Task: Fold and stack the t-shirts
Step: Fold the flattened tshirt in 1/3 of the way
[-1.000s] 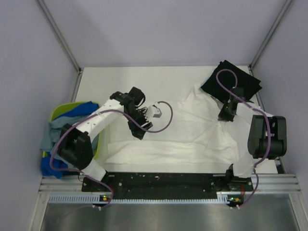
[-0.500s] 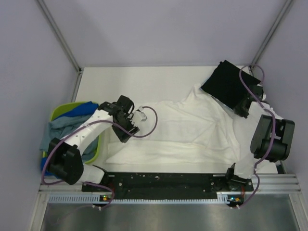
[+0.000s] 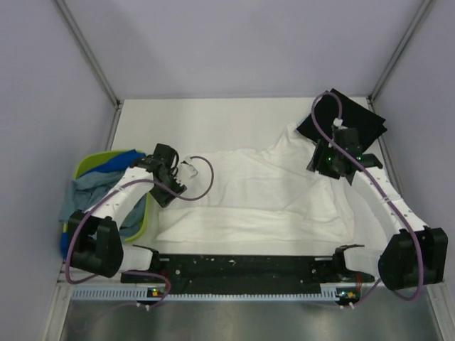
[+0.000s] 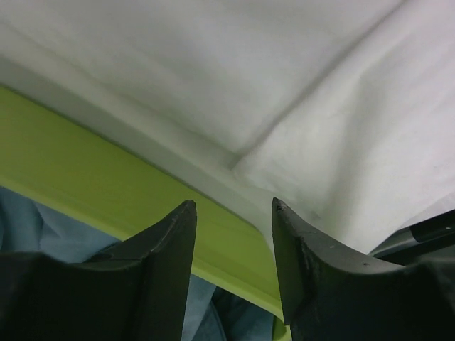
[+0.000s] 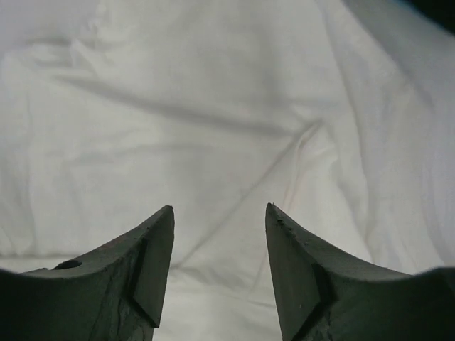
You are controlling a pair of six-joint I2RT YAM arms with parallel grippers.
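A large white t-shirt (image 3: 263, 192) lies spread across the table, creased. A plain black t-shirt (image 3: 353, 119) lies at the back right, touching the white one's upper corner. Bright blue and grey-blue t-shirts (image 3: 106, 177) are bunched in the basket. My left gripper (image 3: 168, 192) hovers open over the white shirt's left edge (image 4: 341, 128) and the basket rim (image 4: 85, 170), holding nothing. My right gripper (image 3: 321, 165) hangs open above the white shirt's right shoulder area (image 5: 213, 106), with only cloth below its jaws. Both wrist views, left gripper (image 4: 231, 206) and right gripper (image 5: 219, 207), show empty gaps.
A lime-green plastic basket (image 3: 89, 165) stands at the table's left edge, with blue cloth (image 4: 43, 227) spilling over its side. Metal frame posts rise at the back corners. The black rail (image 3: 242, 266) with the arm bases runs along the near edge.
My right gripper swung out to the right edge, came back over the white shirt and opened. My left gripper moved left toward the basket and its jaws narrowed a little.
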